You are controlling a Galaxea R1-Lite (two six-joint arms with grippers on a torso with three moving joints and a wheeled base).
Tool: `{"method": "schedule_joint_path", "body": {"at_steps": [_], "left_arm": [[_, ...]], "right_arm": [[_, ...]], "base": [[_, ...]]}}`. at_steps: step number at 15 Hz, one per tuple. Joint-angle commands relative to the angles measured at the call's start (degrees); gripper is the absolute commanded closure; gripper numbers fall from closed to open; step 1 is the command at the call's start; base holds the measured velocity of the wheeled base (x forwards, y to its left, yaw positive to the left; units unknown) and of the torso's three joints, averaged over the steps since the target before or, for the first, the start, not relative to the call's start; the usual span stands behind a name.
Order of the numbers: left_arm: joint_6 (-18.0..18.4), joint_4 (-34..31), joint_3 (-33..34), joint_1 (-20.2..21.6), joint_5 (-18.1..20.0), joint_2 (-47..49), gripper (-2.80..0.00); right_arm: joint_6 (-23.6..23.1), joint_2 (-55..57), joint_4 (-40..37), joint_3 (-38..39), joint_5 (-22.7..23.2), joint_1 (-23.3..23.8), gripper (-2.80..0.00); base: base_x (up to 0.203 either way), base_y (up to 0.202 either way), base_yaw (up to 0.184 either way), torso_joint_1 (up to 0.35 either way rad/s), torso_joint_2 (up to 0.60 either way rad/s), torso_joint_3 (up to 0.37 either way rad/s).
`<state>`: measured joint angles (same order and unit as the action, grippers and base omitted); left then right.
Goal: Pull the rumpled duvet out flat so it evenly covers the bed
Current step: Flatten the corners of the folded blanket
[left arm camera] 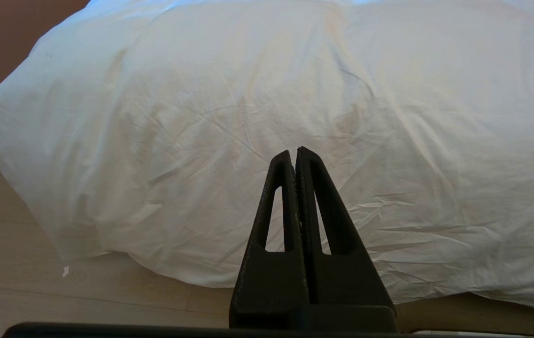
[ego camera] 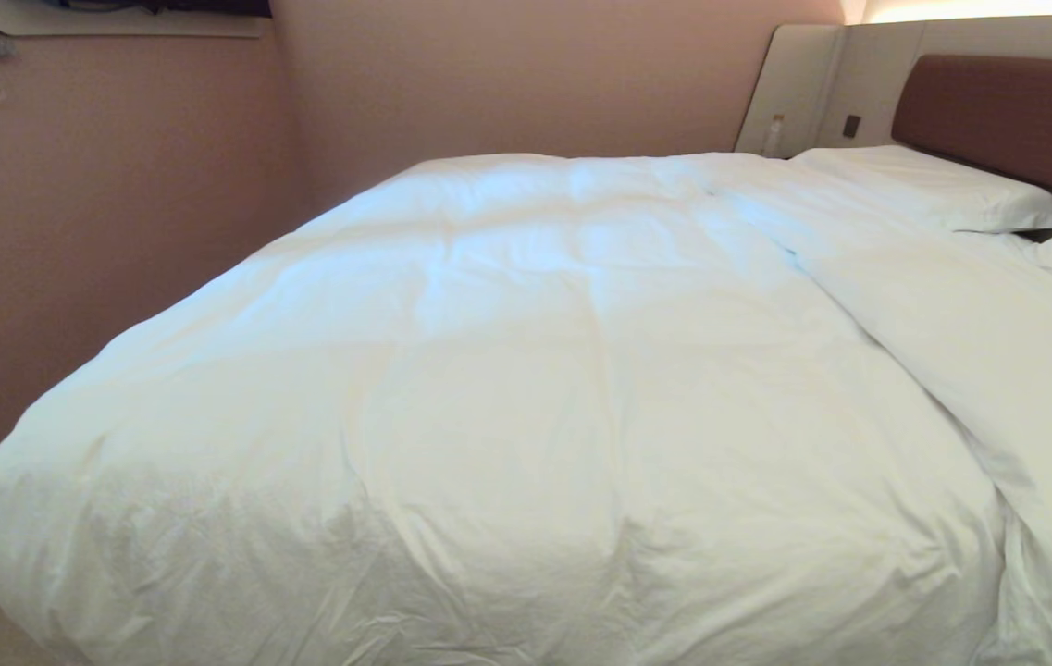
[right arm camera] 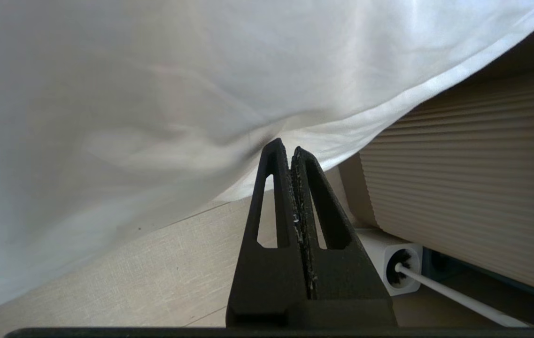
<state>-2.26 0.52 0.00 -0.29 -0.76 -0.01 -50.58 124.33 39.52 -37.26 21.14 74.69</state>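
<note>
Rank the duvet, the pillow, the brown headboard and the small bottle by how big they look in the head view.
1. Duvet
2. Pillow and brown headboard: alike in apparent size, and the headboard is cut off, so unranked.
3. Small bottle

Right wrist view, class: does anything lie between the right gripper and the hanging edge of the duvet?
Nothing visible does. The right gripper, shut with nothing seen between its fingers, points straight at the duvet's hanging edge, its tips right at the hem. The white plug and ribbed bed base sit off to the side.
</note>
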Motion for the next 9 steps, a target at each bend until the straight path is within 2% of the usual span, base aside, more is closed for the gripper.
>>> {"method": "schedule_joint_path", "body": {"at_steps": [1, 9], "left_arm": [[0.0, 0.0, 0.0, 0.0, 0.0, 0.0, 0.00], [0.0, 0.0, 0.0, 0.0, 0.0, 0.0, 0.00]], "right_arm": [[-0.3, 0.0, 0.2, 0.2, 0.1, 0.1, 0.00], [-0.5, 0.4, 0.2, 0.9, 0.3, 0.6, 0.00]], "base": [[0.000, 0.000, 0.000, 0.000, 0.00, 0.000], [0.000, 0.000, 0.000, 0.000, 0.00, 0.000]]}}
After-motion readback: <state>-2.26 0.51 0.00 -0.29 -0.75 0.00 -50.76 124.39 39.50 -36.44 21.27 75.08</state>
